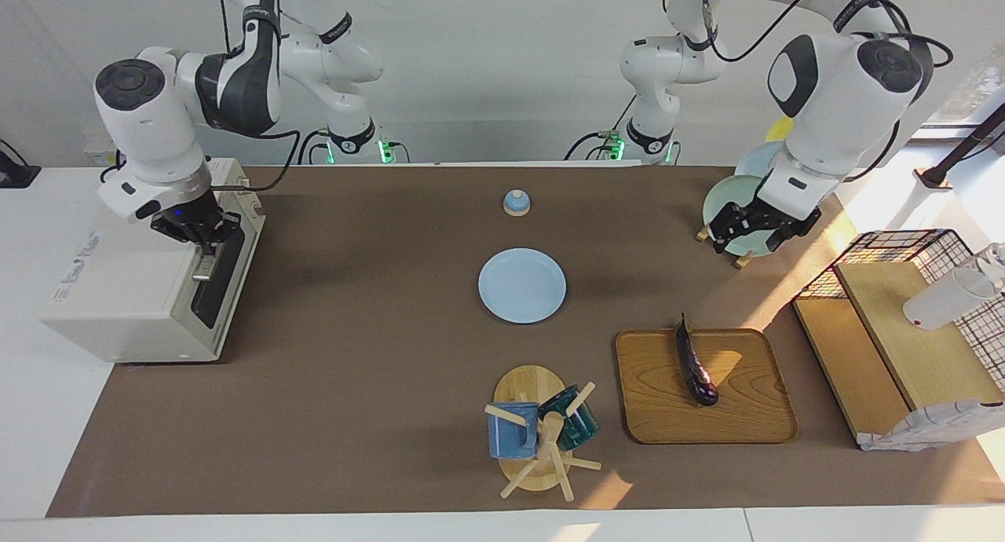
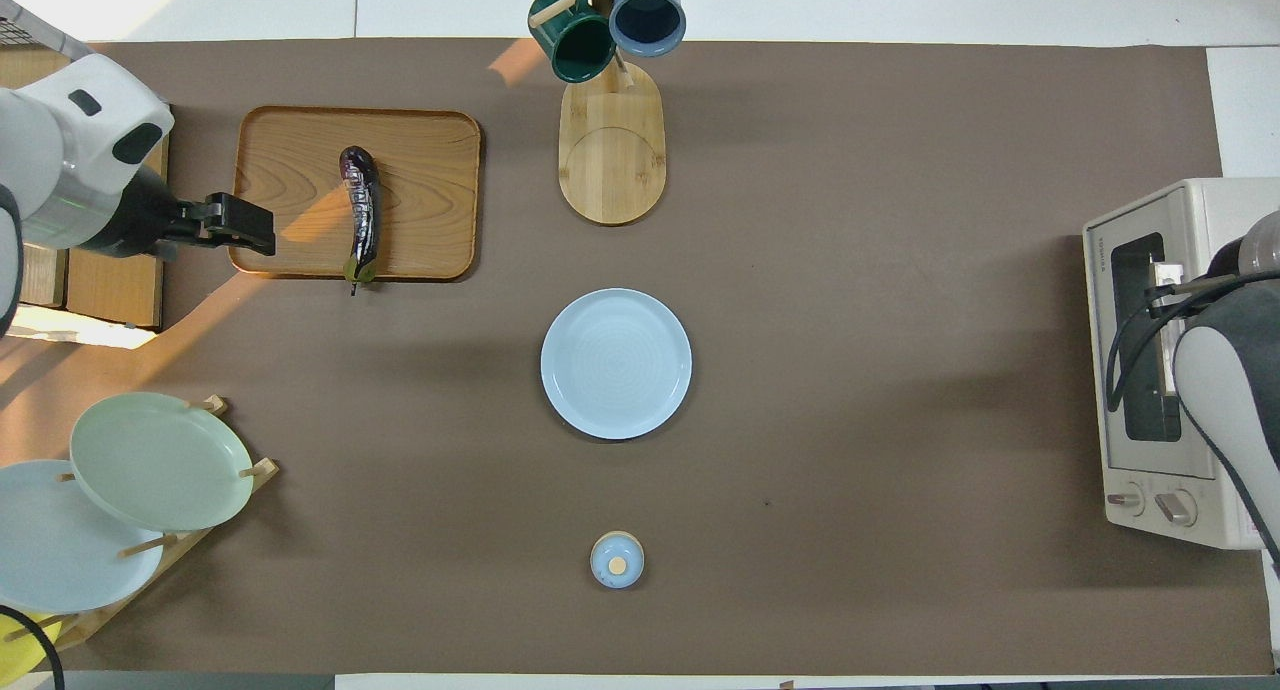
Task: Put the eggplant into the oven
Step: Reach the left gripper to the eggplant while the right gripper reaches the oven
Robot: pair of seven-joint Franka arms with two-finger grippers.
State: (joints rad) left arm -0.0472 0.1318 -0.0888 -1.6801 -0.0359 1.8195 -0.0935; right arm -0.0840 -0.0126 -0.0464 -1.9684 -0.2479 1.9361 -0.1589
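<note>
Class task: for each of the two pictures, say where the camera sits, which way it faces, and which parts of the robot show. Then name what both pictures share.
Facing view: high across the table, facing the robots; both arms show in large part, right claw at the boxy white toaster oven.
Overhead view: high above the robots' end, looking steeply down; left claw beside the wooden tray.
Shared: slender dark purple eggplant, round pale blue plate.

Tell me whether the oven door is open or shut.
Shut: the oven door's dark glass lies flush with its front, and the right gripper is shut on its bar handle.
</note>
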